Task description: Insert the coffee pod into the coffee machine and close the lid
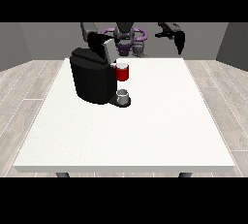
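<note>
Black machine: the coffee machine (92,76) stands on the white table (145,131), at the view's left, near the robot.
Grey thing: it sits on the machine's low front plate (123,95); I cannot tell if it is the pod.
Red thing at the machine: (123,72) just above the grey thing.
Hand at the view's left: (96,40) behind the machine's top, probably near the lid; fingers cannot be told.
Hand at the view's right: (178,38) raised off the table, fingers hanging relaxed, holding nothing, probably kept out of the way.

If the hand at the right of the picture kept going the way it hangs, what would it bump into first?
Probably the white table: the hand at the view's right hangs downward near its far edge, nothing showing beneath it. Depth is unclear; it could pass behind the edge.
</note>
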You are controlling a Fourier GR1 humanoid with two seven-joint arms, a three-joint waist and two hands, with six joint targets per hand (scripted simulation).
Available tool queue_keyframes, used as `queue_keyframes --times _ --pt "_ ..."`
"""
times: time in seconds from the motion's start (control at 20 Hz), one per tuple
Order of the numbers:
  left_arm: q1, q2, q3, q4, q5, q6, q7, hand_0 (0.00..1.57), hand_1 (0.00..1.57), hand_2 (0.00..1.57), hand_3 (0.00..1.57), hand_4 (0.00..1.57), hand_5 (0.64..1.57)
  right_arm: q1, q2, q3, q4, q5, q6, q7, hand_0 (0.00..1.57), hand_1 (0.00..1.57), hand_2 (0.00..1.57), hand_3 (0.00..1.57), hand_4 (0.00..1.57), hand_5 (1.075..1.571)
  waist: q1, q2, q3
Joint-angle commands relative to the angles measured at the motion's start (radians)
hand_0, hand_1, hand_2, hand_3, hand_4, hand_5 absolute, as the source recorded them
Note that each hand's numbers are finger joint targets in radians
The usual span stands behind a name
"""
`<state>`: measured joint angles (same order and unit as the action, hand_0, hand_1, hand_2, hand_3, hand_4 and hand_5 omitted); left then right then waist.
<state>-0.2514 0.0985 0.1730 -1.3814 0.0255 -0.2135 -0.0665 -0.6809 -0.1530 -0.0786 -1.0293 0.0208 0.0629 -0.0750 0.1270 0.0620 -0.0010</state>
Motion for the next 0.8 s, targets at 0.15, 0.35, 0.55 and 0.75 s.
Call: queue_keyframes --times 0.15,0.35,0.55,0.75 --pt "-0.008 0.021 0.017 0.033 0.017 0.007 0.001 0.0 0.0 0.0 0.0 0.0 1.571 -0.07 0.004 0.035 0.01 0.034 0.019 0.064 0.0 0.0 0.0 0.0 0.21 1.571 -0.008 -0.008 0.0009" --pt "0.0 0.024 0.009 0.002 0.019 0.014 0.025 0.0 0.0 0.0 0.0 0.14 1.571 -0.06 0.048 0.074 0.019 0.09 -0.029 0.035 0.0 0.0 0.0 0.0 0.21 1.571 0.016 -0.028 0.001" --pt "-0.07 0.052 0.023 0.022 0.042 -0.01 0.004 0.0 0.0 0.0 0.0 0.15 1.571 -0.171 0.012 0.046 0.049 0.107 -0.029 -0.005 0.0 0.0 0.0 0.0 0.12 1.571 0.038 0.062 0.0009" --pt "-0.022 0.057 0.041 0.09 0.037 0.004 -0.045 0.0 0.0 0.0 0.0 0.18 1.571 -0.127 0.078 0.08 0.021 0.11 -0.019 0.034 0.0 0.0 0.0 0.0 0.12 1.571 -0.012 0.005 0.0009"
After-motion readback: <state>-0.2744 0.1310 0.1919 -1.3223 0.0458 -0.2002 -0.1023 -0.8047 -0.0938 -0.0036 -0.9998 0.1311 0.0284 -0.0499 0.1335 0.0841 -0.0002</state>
